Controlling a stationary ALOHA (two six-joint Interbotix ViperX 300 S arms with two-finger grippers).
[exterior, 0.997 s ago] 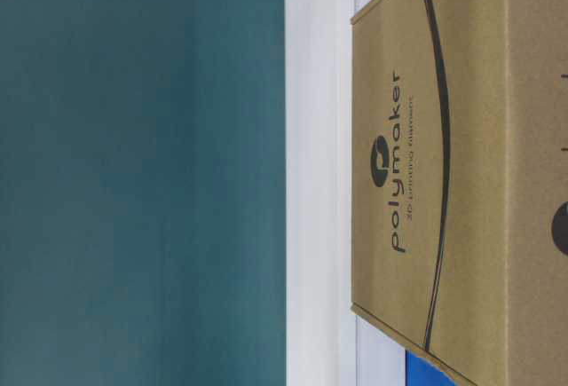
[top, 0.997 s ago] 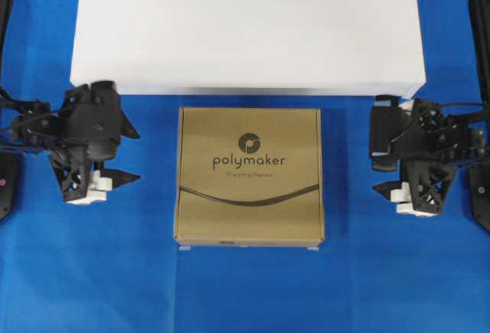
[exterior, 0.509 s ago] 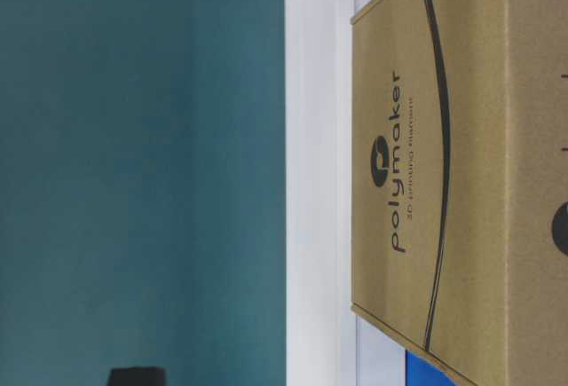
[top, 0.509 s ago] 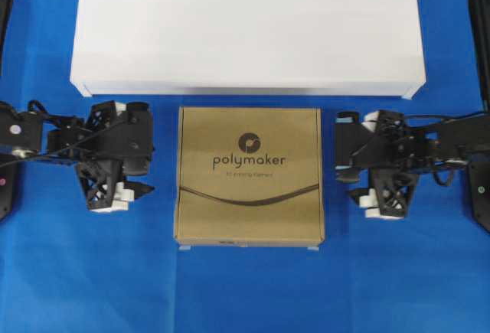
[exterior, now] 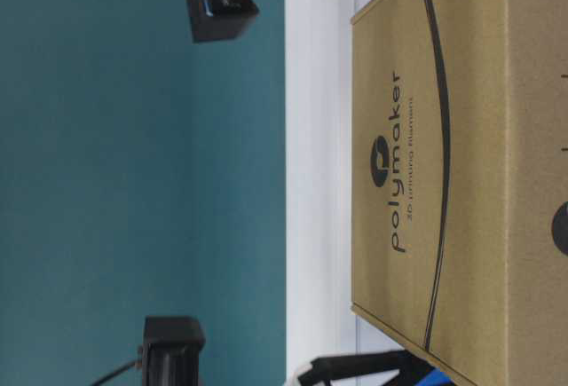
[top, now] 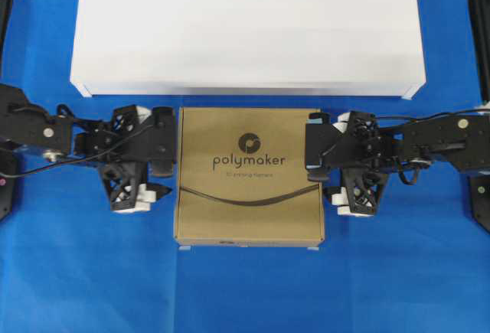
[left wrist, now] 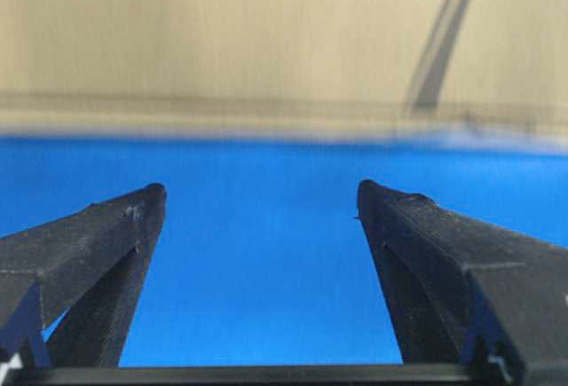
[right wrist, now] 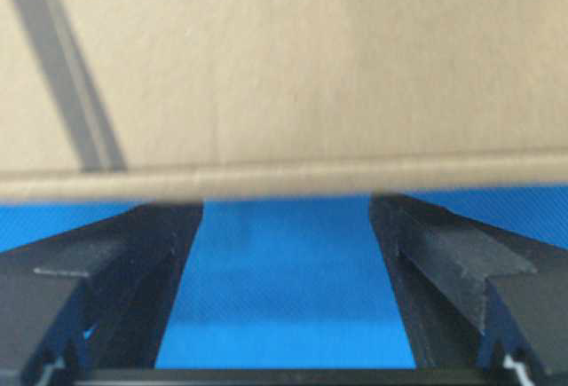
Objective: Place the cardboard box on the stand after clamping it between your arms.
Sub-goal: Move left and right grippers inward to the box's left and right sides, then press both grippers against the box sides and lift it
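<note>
Clamping step — both grippers, left gripper [top: 162, 171] and right gripper [top: 328, 172], fingers apart, flank the cardboard box [top: 249, 175] mid-frame; next, squeeze inward evenly.

Robot lab: blue cloth [top: 245, 287], teal backdrop [exterior: 133, 182].

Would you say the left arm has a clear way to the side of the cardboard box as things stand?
Probably yes. The left gripper sits just beside the cardboard box, and the left wrist view shows only bare blue cloth between its open fingers and the box's edge.
</note>
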